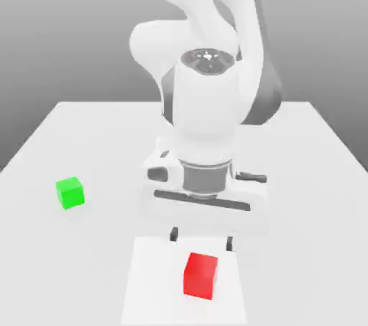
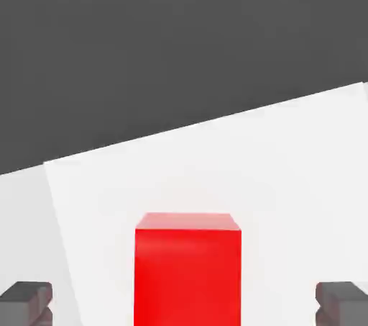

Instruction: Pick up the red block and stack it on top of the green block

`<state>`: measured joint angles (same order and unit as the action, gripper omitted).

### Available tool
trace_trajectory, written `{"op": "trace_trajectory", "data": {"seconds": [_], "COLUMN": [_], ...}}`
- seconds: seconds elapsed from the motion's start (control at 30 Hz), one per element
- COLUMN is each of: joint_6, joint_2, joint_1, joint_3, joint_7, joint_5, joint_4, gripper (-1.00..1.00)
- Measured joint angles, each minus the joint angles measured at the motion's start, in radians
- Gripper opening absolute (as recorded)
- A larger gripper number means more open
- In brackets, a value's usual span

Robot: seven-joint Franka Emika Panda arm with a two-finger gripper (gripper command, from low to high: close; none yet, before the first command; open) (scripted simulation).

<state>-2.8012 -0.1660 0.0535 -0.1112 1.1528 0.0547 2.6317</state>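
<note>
The red block (image 1: pixel 200 275) rests on the white table near its front edge, just in front of my gripper (image 1: pixel 201 240). The gripper hangs above the table behind the block, open, its two dark fingertips (image 1: pixel 173 233) spread wide with nothing between them. In the hand view the red block (image 2: pixel 188 270) sits between the two dark fingertips (image 2: pixel 29 301), which stand well apart from its sides. The green block (image 1: pixel 70 193) lies on the table toward the exterior view's left, apart from the arm and the red block.
The white table (image 1: pixel 302 195) stretches around both blocks. The arm's bulky white body (image 1: pixel 208 101) rises behind the gripper at the middle of the table. A brighter rectangular patch (image 1: pixel 154 281) lies under the red block.
</note>
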Motion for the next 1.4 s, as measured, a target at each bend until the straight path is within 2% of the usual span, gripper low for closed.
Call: {"op": "trace_trajectory", "data": {"seconds": [0.1,0.13,0.37,0.57,0.87,1.3,1.4], "joint_6": [-0.09,-0.112,-0.114,0.038,0.089,0.146,0.133], "joint_2": [-0.109,-0.134,-0.135,0.051,0.23,0.485,0.492], "joint_1": [-0.021,-0.028,-0.028,-0.002,0.297,0.604,0.616], "joint_3": [0.028,0.037,0.036,0.017,0.178,0.52,0.56], "joint_7": [0.027,0.032,0.035,-0.027,-0.374,-0.895,-0.952], "joint_5": [0.033,0.041,0.043,-0.014,0.074,0.238,0.232], "joint_4": [-0.014,-0.018,-0.018,0.016,0.143,0.334,0.35], "gripper": [0.0,-1.0,-1.0,-1.0,-1.0,-1.0,-1.0]}}
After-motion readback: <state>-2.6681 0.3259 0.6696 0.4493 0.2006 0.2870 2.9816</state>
